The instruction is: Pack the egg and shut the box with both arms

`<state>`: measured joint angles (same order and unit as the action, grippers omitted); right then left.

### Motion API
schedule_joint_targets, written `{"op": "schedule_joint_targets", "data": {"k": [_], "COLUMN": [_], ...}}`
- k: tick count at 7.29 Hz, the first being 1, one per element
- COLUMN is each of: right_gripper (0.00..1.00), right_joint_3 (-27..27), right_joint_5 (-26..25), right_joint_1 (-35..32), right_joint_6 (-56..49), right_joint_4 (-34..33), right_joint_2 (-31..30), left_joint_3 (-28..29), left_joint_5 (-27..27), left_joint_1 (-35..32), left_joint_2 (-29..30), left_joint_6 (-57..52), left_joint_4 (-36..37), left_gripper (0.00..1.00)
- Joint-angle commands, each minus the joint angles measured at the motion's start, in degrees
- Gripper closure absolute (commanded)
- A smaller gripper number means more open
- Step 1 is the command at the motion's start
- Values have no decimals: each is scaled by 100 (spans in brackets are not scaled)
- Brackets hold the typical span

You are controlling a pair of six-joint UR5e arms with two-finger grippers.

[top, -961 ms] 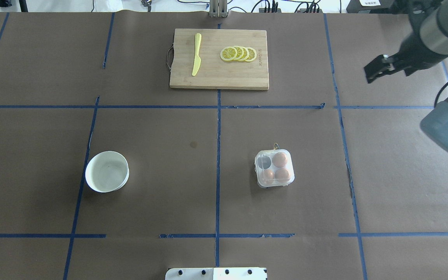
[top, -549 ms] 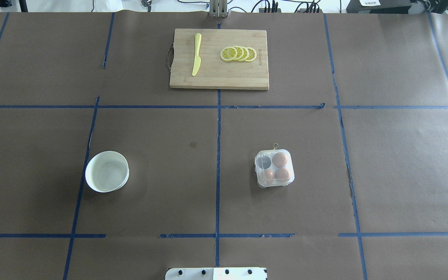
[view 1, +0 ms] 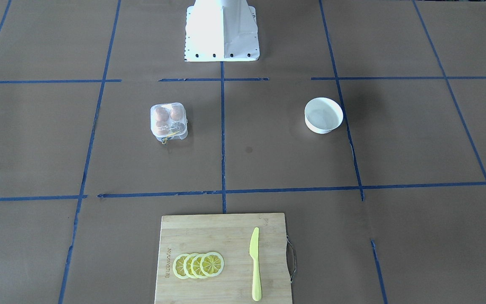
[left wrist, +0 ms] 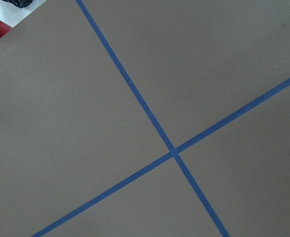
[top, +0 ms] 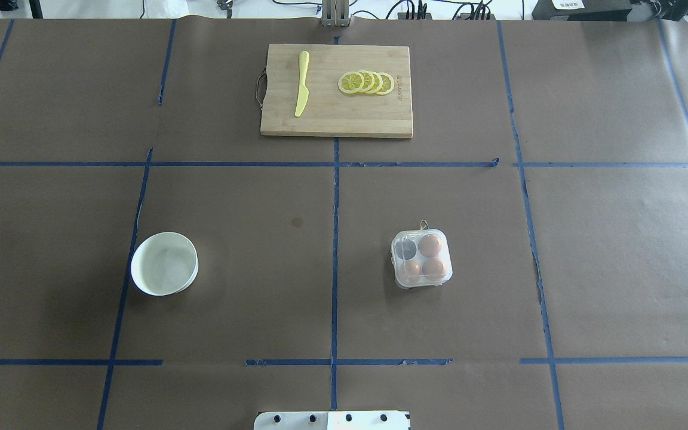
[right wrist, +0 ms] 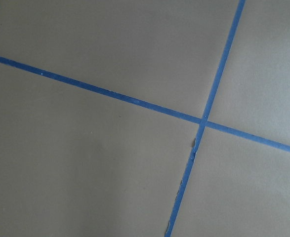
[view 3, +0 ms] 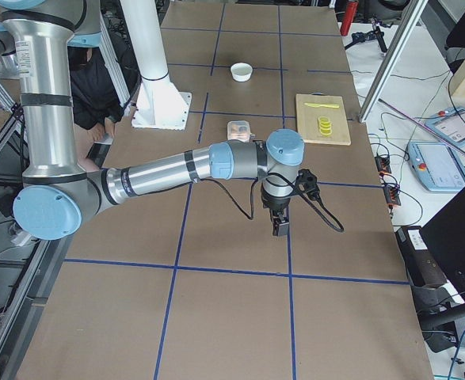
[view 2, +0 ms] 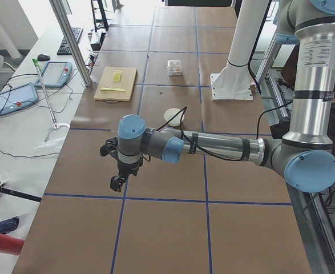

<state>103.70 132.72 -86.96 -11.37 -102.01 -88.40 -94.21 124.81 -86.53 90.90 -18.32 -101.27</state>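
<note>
The clear box (top: 421, 258) stands right of the table's middle and holds three orange-brown eggs (top: 430, 244); its far-left cell is dark and empty. It also shows in the front-facing view (view 1: 169, 120) with a yellow band at its side. I cannot tell whether the lid is fully shut. My left gripper (view 2: 117, 182) hangs over bare paper far off to the left of the table. My right gripper (view 3: 280, 228) hangs over bare paper far off to the right. Both show only in side views, so I cannot tell whether they are open or shut. The wrist views show paper and blue tape, and the left one also a red object and a black one past the paper's edge.
A round white bowl (top: 164, 263) sits left of centre. A wooden cutting board (top: 336, 113) at the far side carries lemon slices (top: 366, 82) and a yellow knife (top: 302, 82). The white pedestal base (view 1: 222, 29) stands at the near edge.
The right arm and its gripper have swung out of the overhead view past the right edge. The box, eggs, bowl and board have not moved.
</note>
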Motion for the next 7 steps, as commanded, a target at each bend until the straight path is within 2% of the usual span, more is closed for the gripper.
{"op": "schedule_joint_targets", "data": {"k": [1, 2, 4, 7], "right_gripper": [0, 0, 0, 0], "right_joint_3": [-593, -675, -711, -729], "right_joint_5": [191, 532, 536, 509], "right_joint_1": [-109, -119, -259, -339], "right_joint_6": [3, -14, -6, 3], "right_joint_4": [5, 31, 608, 708], "right_joint_2": [-168, -343, -677, -784], "left_joint_3": [69, 69, 8, 52], "left_joint_5": [26, 26, 131, 299], "left_joint_1": [-4, 4, -4, -13], "left_joint_2": [-81, -195, -248, -266], "left_joint_6": [30, 30, 21, -23], "left_joint_4": [55, 133, 711, 714], "left_gripper": [0, 0, 0, 0]}}
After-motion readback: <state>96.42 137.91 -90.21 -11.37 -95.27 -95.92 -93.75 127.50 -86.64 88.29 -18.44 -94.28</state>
